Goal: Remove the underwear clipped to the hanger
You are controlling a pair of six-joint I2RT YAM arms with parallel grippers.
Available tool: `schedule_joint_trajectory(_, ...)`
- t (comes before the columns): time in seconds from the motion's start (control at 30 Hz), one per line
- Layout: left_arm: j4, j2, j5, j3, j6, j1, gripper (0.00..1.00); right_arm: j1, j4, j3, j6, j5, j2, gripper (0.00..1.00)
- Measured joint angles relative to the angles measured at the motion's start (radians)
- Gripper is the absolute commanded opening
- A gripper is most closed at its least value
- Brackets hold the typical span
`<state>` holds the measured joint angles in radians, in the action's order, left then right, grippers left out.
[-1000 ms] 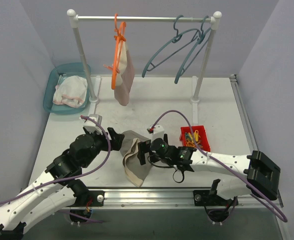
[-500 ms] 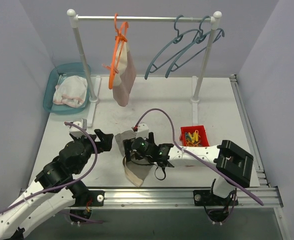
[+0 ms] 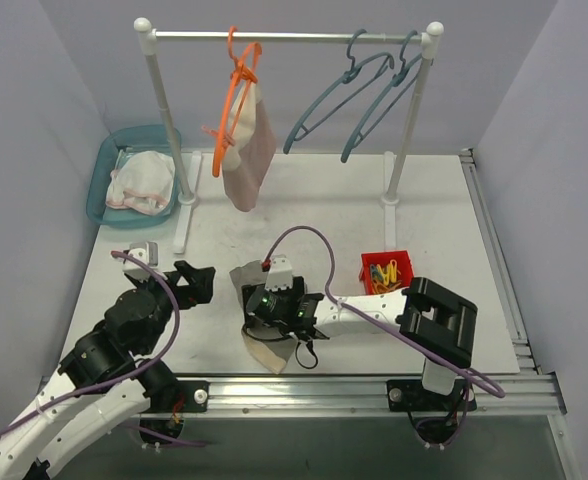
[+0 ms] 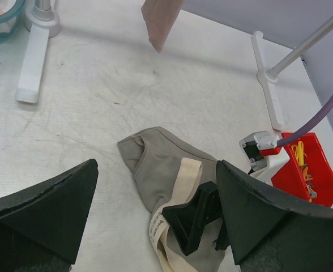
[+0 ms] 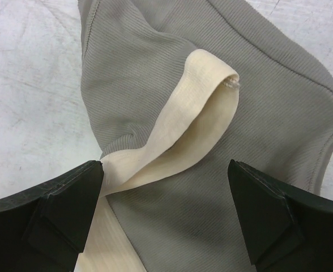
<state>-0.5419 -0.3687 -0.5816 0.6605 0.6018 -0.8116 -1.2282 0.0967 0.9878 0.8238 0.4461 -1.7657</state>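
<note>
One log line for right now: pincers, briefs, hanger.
left pincer open, beside taupe briefs | right pincer open, over taupe briefs | pink briefs hanging on orange hanger | white briefs in basin

Dusty pink underwear (image 3: 252, 160) on orange hanger (image 3: 240, 76)

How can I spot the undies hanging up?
Find the white rail at the back. The pink undies dangle from the orange hanger left of its middle. The blue hangers beside it are bare.
</note>
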Motion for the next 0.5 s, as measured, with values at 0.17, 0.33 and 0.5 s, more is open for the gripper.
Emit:
schedule_joint_trajectory(0.17, 0.008, -0.054, 0.057, 0.005, -0.022, 0.0, 0.94, -0.011, 0.008, -0.014, 0.037, 0.047, 0.027, 1.0)
schedule_joint_trajectory(0.33, 0.053, -0.283, 0.175, 0.014, -0.018, 0.0, 0.94, -0.007, -0.007, -0.167, 0.099, 0.169, 0.304, 1.0)
schedule_joint_trajectory(0.5, 0.087, -0.369, 0.224, -0.051, 0.018, 0.0, 0.94, 0.013, -0.083, -0.219, 0.154, 0.28, 0.613, 1.0)
